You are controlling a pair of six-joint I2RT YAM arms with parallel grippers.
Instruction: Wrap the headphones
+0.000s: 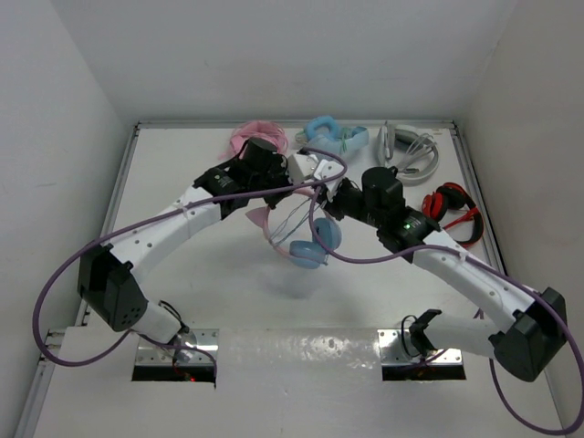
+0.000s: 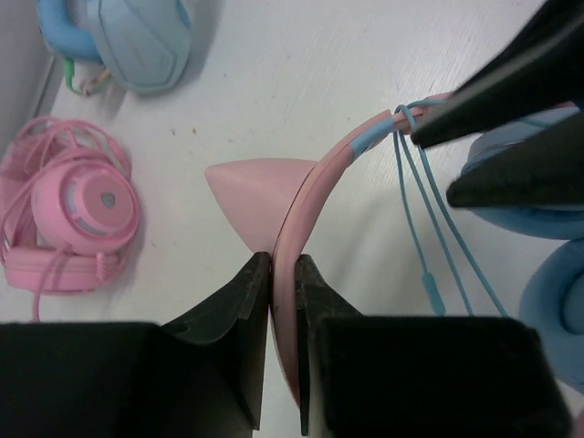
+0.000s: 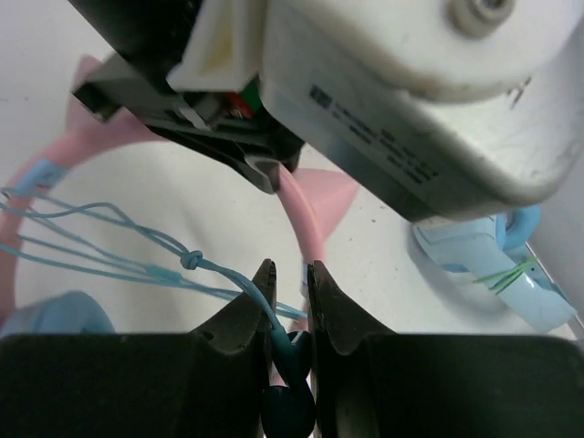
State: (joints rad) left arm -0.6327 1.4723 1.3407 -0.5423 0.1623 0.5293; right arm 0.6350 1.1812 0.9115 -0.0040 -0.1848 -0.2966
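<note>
- The left gripper (image 2: 284, 272) has its fingers pressed together on the pink headband (image 2: 315, 187) of the headphones (image 1: 306, 246), just beside one cat ear.
- The right gripper (image 3: 289, 274) is nearly closed, pinching the thin blue cable (image 3: 137, 265). It sits just right of the left gripper.
- The blue ear cups (image 1: 327, 234) hang on the near side of both grippers, mid-table (image 1: 201, 301).
- Along the far edge, from left to right, lie all-pink headphones (image 1: 258, 137), light blue headphones (image 1: 333, 135) and white headphones (image 1: 406, 151). Red headphones (image 1: 453, 210) lie at the right.

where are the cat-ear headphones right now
The pink cat-eared headphones with light blue ear cups are mid-table in the top view, left claw pinching the headband, right claw pinching the thin blue cable.
</note>
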